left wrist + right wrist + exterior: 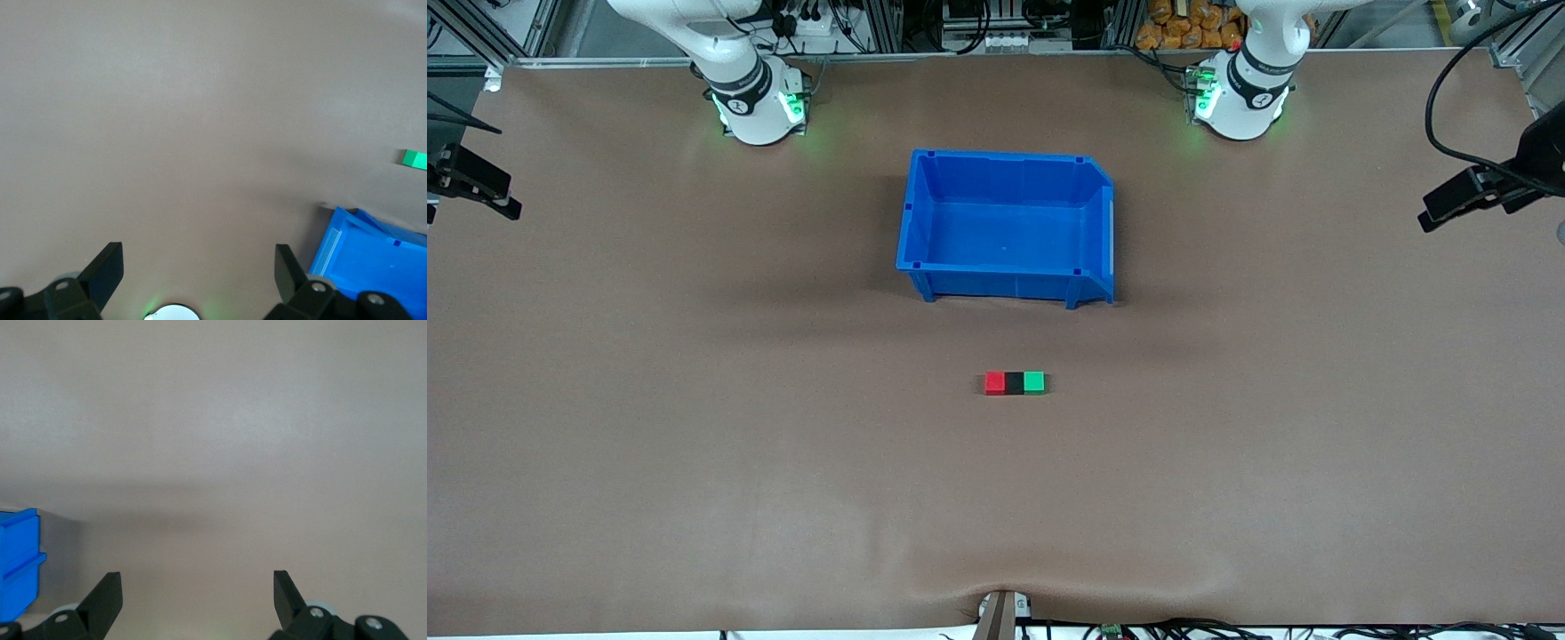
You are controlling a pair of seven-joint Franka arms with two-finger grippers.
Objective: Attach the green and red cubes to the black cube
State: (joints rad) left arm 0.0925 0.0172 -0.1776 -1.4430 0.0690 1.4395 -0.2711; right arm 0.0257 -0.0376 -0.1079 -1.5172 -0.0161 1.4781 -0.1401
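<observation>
The red cube (994, 383), black cube (1015, 383) and green cube (1034, 382) lie in one touching row on the brown table, black in the middle, red toward the right arm's end, green toward the left arm's end. The row is nearer to the front camera than the blue bin. Both arms wait raised at the table's two ends, and both hands show in the front view. My left gripper (199, 270) is open and empty over bare table, with the green cube (415, 159) far off. My right gripper (197, 593) is open and empty too.
The blue bin (996, 283) stands empty mid-table between the bases; its corner shows in both wrist views (373, 267) (19, 560). My black grippers jut in at the table's two ends (476, 182) (1480, 191). A small clamp (1000, 613) sits at the front edge.
</observation>
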